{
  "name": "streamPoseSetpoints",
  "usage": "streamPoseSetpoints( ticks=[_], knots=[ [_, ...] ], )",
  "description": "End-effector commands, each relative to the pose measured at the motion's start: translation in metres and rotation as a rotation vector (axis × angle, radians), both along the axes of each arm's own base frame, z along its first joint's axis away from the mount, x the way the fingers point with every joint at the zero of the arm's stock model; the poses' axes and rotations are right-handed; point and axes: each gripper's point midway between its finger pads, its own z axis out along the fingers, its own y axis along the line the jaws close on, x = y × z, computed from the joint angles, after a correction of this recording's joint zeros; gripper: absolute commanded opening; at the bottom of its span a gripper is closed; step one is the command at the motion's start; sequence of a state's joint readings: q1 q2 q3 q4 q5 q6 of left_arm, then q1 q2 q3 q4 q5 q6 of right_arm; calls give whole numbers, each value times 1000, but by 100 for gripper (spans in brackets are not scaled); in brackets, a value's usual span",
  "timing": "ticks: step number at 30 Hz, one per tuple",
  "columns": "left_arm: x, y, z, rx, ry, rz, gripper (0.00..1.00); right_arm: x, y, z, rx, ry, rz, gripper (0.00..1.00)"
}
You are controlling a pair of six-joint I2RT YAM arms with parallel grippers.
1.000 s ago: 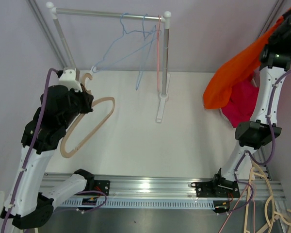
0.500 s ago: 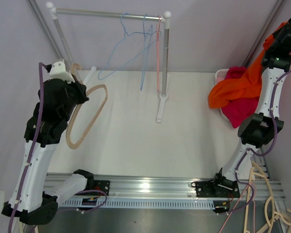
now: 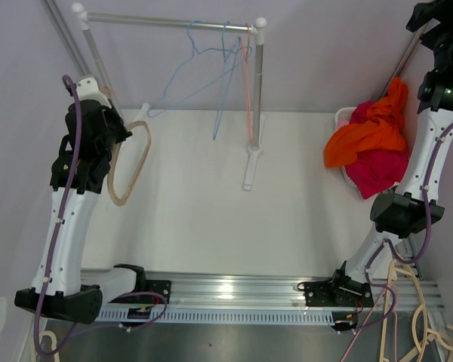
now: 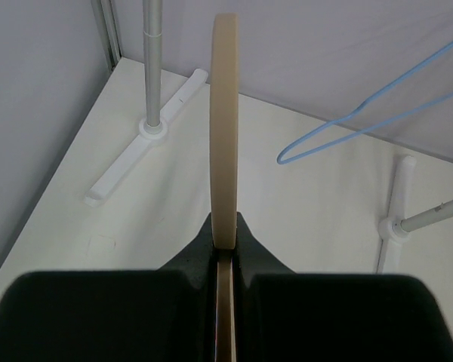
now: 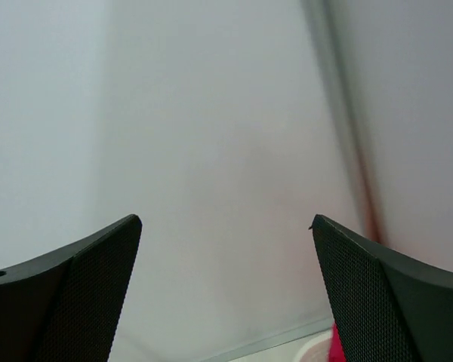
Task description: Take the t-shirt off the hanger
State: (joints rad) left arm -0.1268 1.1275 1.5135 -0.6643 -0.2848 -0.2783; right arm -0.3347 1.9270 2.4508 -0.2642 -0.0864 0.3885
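From above, the orange t-shirt lies crumpled, off the hanger, on a pink cloth in the white basket at the table's right rear. The right gripper is raised high by the wall, and the left gripper holds the bare wooden hanger near the rack. The left wrist view shows that claw pinching the hanger's edge, with the loop rising straight ahead. The right wrist view shows the other claw spread wide, with nothing between its fingers, facing the wall.

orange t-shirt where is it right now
In the top view the orange t-shirt lies at the far right, heaped on a pink garment.
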Motion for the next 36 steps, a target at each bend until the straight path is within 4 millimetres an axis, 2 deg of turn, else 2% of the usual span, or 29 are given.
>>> streamPoseSetpoints(
  ticks=[1, 3, 4, 5, 6, 7, 8, 9, 10, 11, 12, 13, 14, 15, 16, 17, 18, 22, 23, 24, 25, 26, 27, 28, 32, 35, 36],
  knots=[
    [6, 9, 53, 50, -157, -4, 1, -59, 87, 48, -90, -50, 320, 99],
    [13, 11, 59, 95, -160, -17, 1, -77, 104, 34, -65, 0, 374, 100],
    [12, 14, 71, 108, -186, -3, 1, -84, 116, 30, -75, 2, 420, 100],
    [14, 14, 74, 118, -194, -5, 1, -91, 128, 24, -73, 5, 447, 100],
    [16, 13, 78, 143, -208, -22, 1, -105, 137, 14, -72, 3, 454, 100],
    [22, 2, 71, 160, -210, -94, 1, -114, 144, 11, -77, -10, 461, 100],
    [27, 0, 89, 205, -289, -119, 1, -122, 158, 7, -81, -17, 496, 100],
    [29, -3, 95, 209, -325, -132, 1, -131, 166, 5, -86, -28, 509, 99],
    [37, -5, 91, 211, -331, -158, 1, -146, 174, 1, -92, -32, 516, 99],
    [42, -7, 99, 212, -365, -170, 1, -152, 179, 0, -97, -31, 514, 99],
    [46, -8, 106, 210, -383, -188, 1, -158, 194, -8, -106, -4, 544, 100],
    [52, -3, 107, 196, -384, -189, 1, -166, 201, -9, -116, 4, 556, 100],
    [62, -18, 117, 150, -414, -278, 1, -168, 207, -12, -120, 18, 563, 100],
    [69, -27, 118, 125, -421, -327, 1, -172, 219, -16, -130, 26, 592, 100],
    [77, -21, 118, 118, -426, -336, 1, -179, 224, -17, -132, 24, 601, 99],
    [91, -27, 121, 111, -432, -374, 1, -179, 226, -25, -128, 36, 603, 100],
    [97, -30, 125, 110, -453, -389, 1, -183, 238, -24, -129, 23, 638, 99],
    [127, -40, 133, 71, -520, -436, 1, -193, 256, -31, -130, 22, 697, 100],
    [132, -43, 131, 46, -518, -451, 1, -194, 260, -32, -131, 27, 707, 99],
    [147, -45, 127, 39, -504, -467, 1, -194, 263, -35, -132, 34, 718, 99],
    [150, -47, 135, 36, -499, -468, 1, -195, 267, -36, -136, 37, 726, 99],
    [157, -48, 132, 36, -484, -466, 1, -197, 273, -38, -146, 41, 745, 99],
    [172, -50, 120, 32, -458, -468, 1, -198, 276, -41, -149, 45, 752, 99],
    [171, -50, 136, 44, -498, -468, 1, -198, 278, -42, -148, 47, 749, 99],
    [177, -57, 145, 31, -559, -501, 1, -200, 293, -50, -154, 55, 788, 99],
    [184, -55, 146, 42, -553, -488, 1, -199, 298, -54, -160, 66, 791, 99],
    [189, -65, 140, 40, -535, -504, 1, -199, 299, -54, -165, 66, 788, 99]
  ],
)
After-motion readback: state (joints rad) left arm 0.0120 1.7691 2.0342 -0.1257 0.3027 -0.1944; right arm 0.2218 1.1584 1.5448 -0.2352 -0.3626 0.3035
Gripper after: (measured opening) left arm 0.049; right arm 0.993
